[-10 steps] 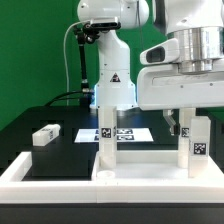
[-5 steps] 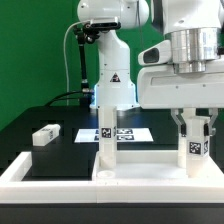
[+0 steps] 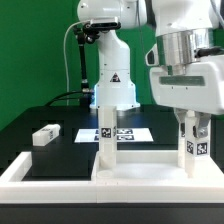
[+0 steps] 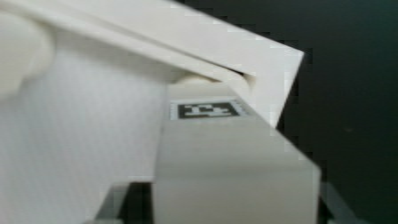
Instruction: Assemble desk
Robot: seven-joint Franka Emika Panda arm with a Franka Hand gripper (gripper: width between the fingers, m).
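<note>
The desk slab (image 3: 140, 168) lies flat inside the corner of the raised white rim (image 3: 40, 170). Three white leg blocks with tags stand upright on it: one towards the exterior view's left (image 3: 105, 140), two at its right (image 3: 191, 158). My gripper (image 3: 191, 130) comes down from above, its fingers either side of the front right leg's top, shut on it. In the wrist view this leg (image 4: 222, 165) with its tag fills the gap between my dark fingers (image 4: 139, 205), with the slab (image 4: 89, 120) below. A fourth leg (image 3: 45, 135) lies loose on the black table.
The marker board (image 3: 135, 131) lies flat on the table behind the slab. The robot's base (image 3: 112, 80) stands behind it. The rim runs along the front and the exterior view's right side of the slab.
The gripper has moved from beside the front right leg to straddle its top and closed on it. The wrist has turned a little. The gripped leg has turned too; the other legs and slab stay put.
</note>
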